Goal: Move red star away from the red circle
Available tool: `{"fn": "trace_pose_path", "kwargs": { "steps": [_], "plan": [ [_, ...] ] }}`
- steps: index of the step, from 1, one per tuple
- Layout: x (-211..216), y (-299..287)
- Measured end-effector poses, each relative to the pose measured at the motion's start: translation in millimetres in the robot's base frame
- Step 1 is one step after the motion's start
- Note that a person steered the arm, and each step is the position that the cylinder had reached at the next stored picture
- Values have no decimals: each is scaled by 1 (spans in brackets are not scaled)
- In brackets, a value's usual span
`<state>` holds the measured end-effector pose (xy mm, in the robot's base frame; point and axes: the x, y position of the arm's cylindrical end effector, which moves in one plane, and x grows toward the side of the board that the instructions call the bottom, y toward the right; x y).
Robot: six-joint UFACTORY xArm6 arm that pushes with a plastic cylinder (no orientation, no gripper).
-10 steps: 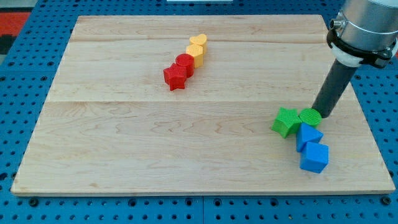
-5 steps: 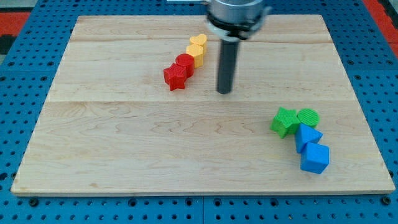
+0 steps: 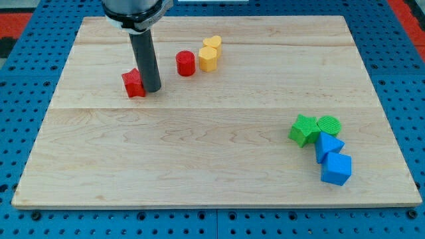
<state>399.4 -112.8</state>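
The red star (image 3: 134, 83) is sitting well left of the red circle (image 3: 185, 63), the tip (image 3: 153, 89) touching its right side. Pushing further left, centred, is looking wisest; there is no claw to judge

Just left of my tip (image 3: 152, 89) sits a red star (image 3: 133, 83); to its right a red circle (image 3: 185, 64), then two yellow blocks (image 3: 209, 56). Far right lie two green (image 3: 315, 128) and two blue blocks (image 3: 332, 158) on pale wood (image 3: 199, 159).
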Motion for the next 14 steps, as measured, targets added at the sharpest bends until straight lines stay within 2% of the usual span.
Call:
{"fn": "trace_pose_path", "kwargs": {
  "steps": [3,4,5,8,9,10,11,12,13,14],
  "plan": [
    [15,-67],
    [-17,-104],
    [-49,-109],
    [-46,-82],
    [-57,-73],
    [-59,-48],
    [-76,-41],
    [-116,-52],
    [-101,-52],
    [-41,-56]
  ]
}}
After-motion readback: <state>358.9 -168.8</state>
